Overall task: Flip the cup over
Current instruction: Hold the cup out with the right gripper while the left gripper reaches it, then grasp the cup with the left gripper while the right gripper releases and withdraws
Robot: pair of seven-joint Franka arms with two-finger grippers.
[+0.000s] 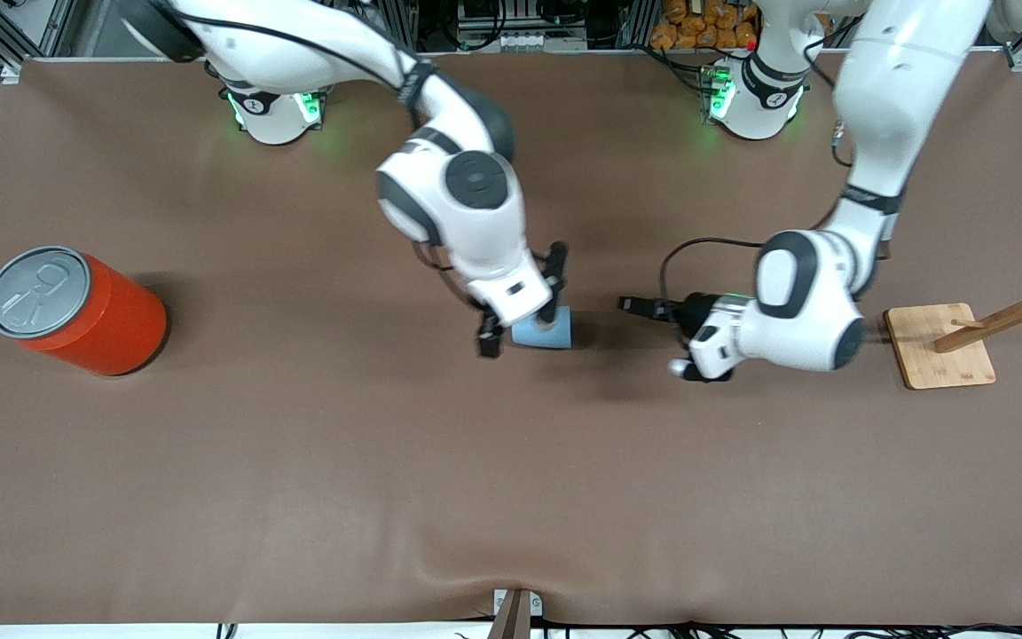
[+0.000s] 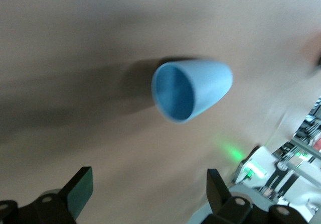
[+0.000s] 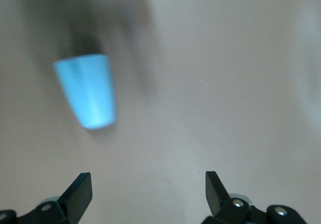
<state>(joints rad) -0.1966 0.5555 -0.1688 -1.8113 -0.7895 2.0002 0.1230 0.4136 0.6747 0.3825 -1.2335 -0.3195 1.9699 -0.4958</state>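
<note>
You have the cup point(image 1: 545, 328) lying on its side on the brown table point(image 1: 298, 461), roughly midway between the two arms' ends. In the left wrist view its mouth faces the camera and the darker blue inside shows point(image 2: 190, 91); in the right wrist view you only get its tapered wall, smeared by motion point(image 3: 89, 91).

Your right gripper point(image 1: 524, 297) hangs high above the cup with its fingers spread wide and nothing between them; one finger point(image 1: 557, 264) shows on the side toward the bases, the other point(image 1: 489, 342) nearer the front camera. The wrist covers part of the cup from the front, but neither finger touches it.

Your left gripper point(image 1: 657, 337) sits well above the table beside the cup, toward the left arm's end, jaws apart and empty, pointing at the cup with a clear gap.

The orange can point(image 1: 76, 311) stands well apart at the right arm's end. A wooden stand point(image 1: 941, 346) sits at the left arm's end, its pegs cut off by the frame edge
</note>
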